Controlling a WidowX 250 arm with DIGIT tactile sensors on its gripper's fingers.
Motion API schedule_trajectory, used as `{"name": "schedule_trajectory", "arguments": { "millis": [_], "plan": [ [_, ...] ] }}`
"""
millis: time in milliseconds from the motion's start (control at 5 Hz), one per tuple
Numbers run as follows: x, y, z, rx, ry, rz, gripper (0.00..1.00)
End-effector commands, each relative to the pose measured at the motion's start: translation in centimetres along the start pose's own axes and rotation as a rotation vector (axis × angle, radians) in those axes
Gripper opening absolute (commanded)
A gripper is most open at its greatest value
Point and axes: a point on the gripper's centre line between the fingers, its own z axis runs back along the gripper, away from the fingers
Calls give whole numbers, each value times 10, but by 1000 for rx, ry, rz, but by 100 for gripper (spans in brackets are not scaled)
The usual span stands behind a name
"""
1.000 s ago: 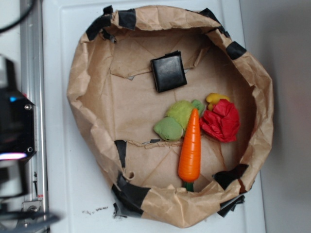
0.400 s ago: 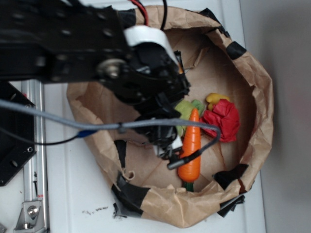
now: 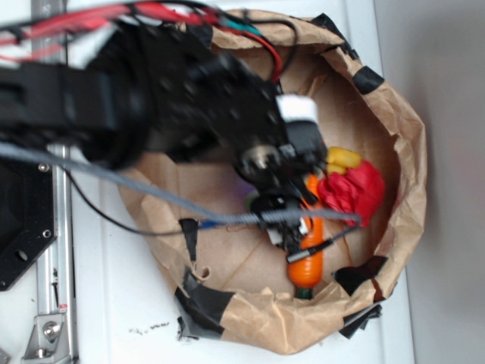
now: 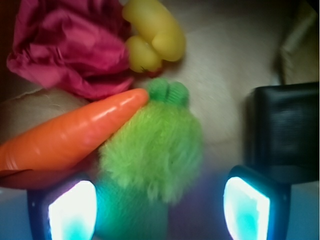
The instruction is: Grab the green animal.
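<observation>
Looking down past my own gripper (image 4: pixel 160 200), I see its two glowing pale fingertips (image 4: pixel 72 210) spread wide apart at the bottom of the wrist view, holding nothing, with the small fuzzy yellow-green plush animal (image 4: pixel 152 157) lying in the gap between them. It sits nearer my left-hand pad than the right-hand one, so the gap is not centred on it; I judge a small shift toward the carrot side would even that out before I close. The animal's body runs lengthwise away from me, roughly along the line between my pads and up the picture, ending in two small darker green nubs at its far end, so my jaws would squeeze across its narrow width, which suits a soft toy. Touching the animal along one flank is the long glossy orange plastic carrot (image 4: pixel 70 135), slanting with its tip against the animal's far end; my pad on that side may well catch the carrot too. On the animal's other side, well apart from it, stands the flat black square block (image 4: pixel 285 130). Beyond the animal's far end lie the crumpled red lump and a separate smooth yellow toy. In the exterior view my black arm (image 3: pixel 174 98) hides the animal entirely inside the brown paper-lined basket (image 3: pixel 394 114), with only the carrot, the red lump and the yellow toy showing beside me.
</observation>
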Motion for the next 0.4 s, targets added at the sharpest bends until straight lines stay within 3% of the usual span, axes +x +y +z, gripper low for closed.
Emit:
{"name": "schedule_trajectory", "arguments": {
  "millis": [0,200],
  "plan": [
    [23,-15,-19,52,-23,-53,0],
    [21,-1,8,48,106,-82,0]
  ]
}}
